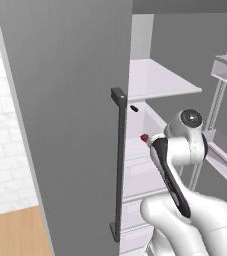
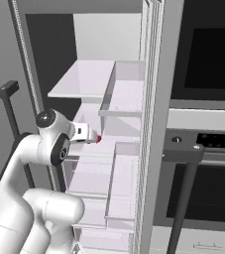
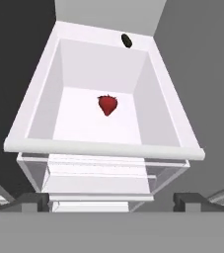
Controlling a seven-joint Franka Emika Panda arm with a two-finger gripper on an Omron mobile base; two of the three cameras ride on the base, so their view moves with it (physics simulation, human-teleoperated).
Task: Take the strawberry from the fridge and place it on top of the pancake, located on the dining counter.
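Note:
The fridge (image 1: 60, 125) stands open, with white shelves inside (image 2: 91, 82). The strawberry (image 3: 107, 105), a tiny red berry, lies on the floor of a white bin (image 3: 103, 148) on a fridge shelf. It also peeks out beside the hand as a red spot (image 1: 144, 138) (image 2: 98, 139). My gripper (image 3: 113, 202) is open, its two dark fingertips (image 3: 34, 200) spread wide, and it hovers short of the bin's front rim, apart from the berry. From the right base view the hand (image 2: 85, 133) reaches into the fridge at mid height. The pancake and the dining counter are out of view.
The grey fridge door with its long dark bar handle (image 1: 117, 165) stands close on the left of the arm. A small dark oval (image 3: 126, 40) sits on the bin's back rim. A dark oven (image 2: 208, 54) is right of the fridge.

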